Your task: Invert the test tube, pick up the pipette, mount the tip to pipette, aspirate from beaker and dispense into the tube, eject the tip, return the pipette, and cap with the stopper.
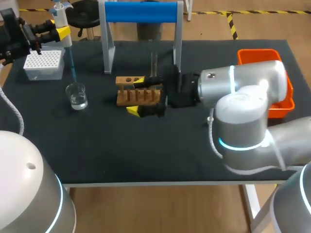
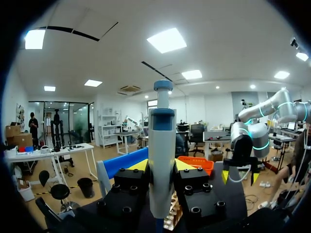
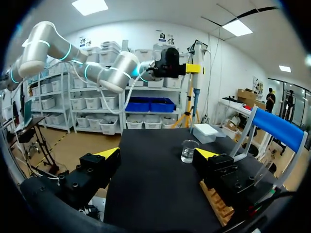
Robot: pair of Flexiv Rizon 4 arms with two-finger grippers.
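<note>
My left gripper (image 1: pixel 57 33) is shut on the white-and-blue pipette (image 1: pixel 62 17) at the far left, holding it upright. Its mounted tip (image 1: pixel 72 68) points down just above the glass beaker (image 1: pixel 77 95) with clear liquid. From the left wrist, the pipette (image 2: pixel 161 160) stands between the fingers of my left gripper (image 2: pixel 161 166). My right gripper (image 1: pixel 137 96) is wide open at the wooden rack (image 1: pixel 138 94), one finger over it and one at its near side. A test tube (image 1: pixel 153 63) stands upright in the rack. In the right wrist view, the beaker (image 3: pixel 188 150) lies ahead of my right gripper (image 3: pixel 158 153).
A white tip box (image 1: pixel 43 64) sits behind the beaker at the far left. A blue-topped stand (image 1: pixel 141 12) rises behind the rack. An orange bin (image 1: pixel 287 99) sits at the far right, partly hidden by my right arm. The rack (image 3: pixel 218 204) shows under the finger on the stand's side.
</note>
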